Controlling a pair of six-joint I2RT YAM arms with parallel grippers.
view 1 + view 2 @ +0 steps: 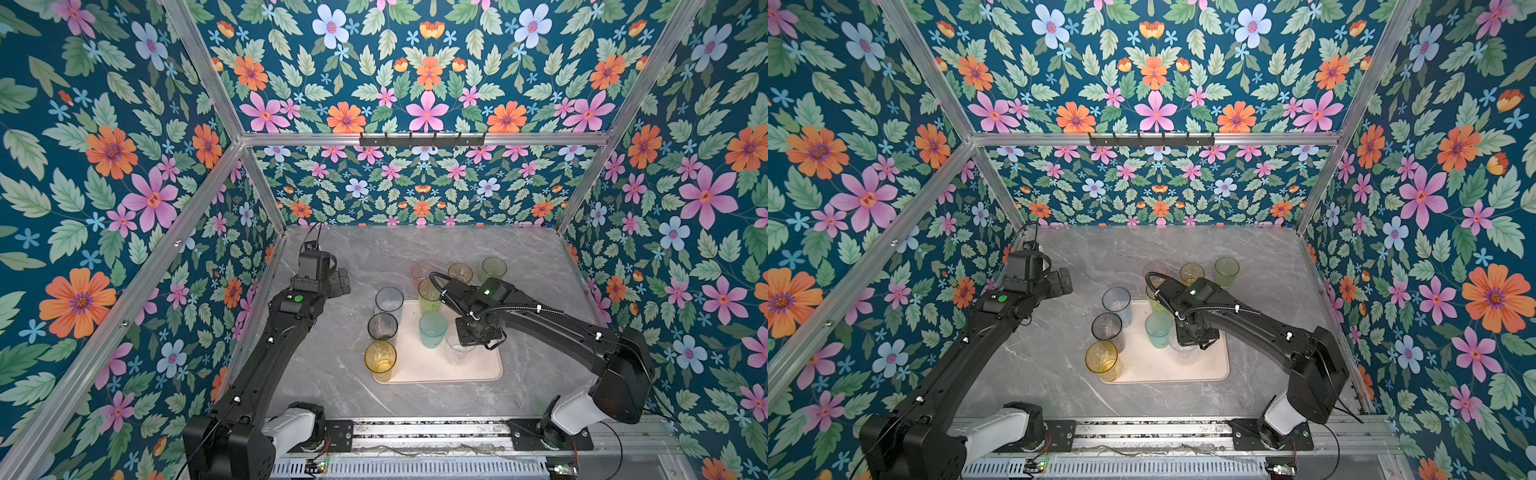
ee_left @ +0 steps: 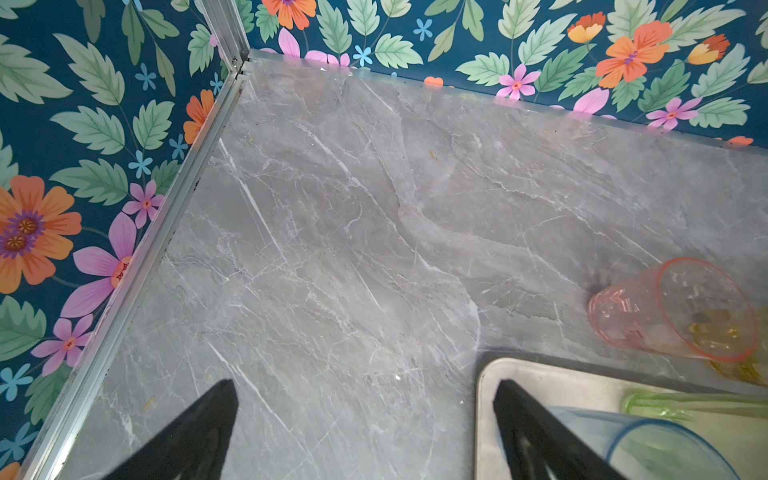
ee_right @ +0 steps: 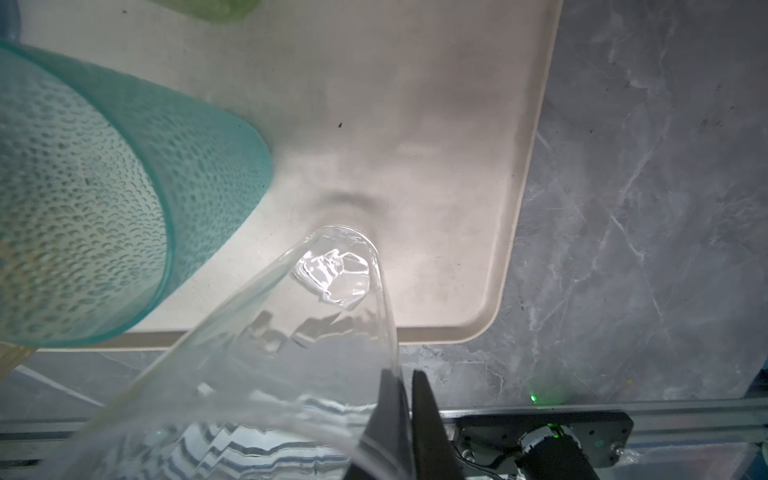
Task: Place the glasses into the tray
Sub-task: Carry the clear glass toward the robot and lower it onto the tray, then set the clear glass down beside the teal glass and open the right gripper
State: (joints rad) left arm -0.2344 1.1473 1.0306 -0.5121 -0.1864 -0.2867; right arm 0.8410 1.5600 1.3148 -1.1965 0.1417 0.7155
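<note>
right gripper (image 3: 404, 374): pressed together on the wall of the clear glass (image 3: 291, 332) near its rim, one finger on each side of the wall.
clear glass: upright under the right wrist, over the right half of the tray (image 1: 424, 368), just beside the teal glass (image 1: 432, 330). Its base is at the tray floor, but contact cannot be told.
left gripper (image 2: 365, 384): spread wide and empty, hovering over bare table (image 1: 324, 365) at the tray's far-left corner. In the left wrist view one fingertip overlaps the tray rim.
tray: pale pink-beige, flat on the grey marble table in mid-scene, with the long side running left to right in both top views.
tray, left edge: pale blue glass (image 1: 389, 300) at the far corner, grey glass (image 1: 382, 326) in the middle and amber glass (image 1: 380, 359) at the near corner, all upright.
tray, far edge: tall yellow-green glass (image 1: 428, 296), upright and partly hidden by the right arm's cable.
tray, middle: teal glass, upright, with a dimpled wall seen in the right wrist view.
off the tray: pink glass (image 2: 673, 307), small amber glass (image 1: 460, 272) and green glass (image 1: 493, 268) stand in a row on the table just beyond the tray's far edge.
count: six glasses over or on the tray, three on the table.
tray, near-right part: bare but for the clear glass.
</note>
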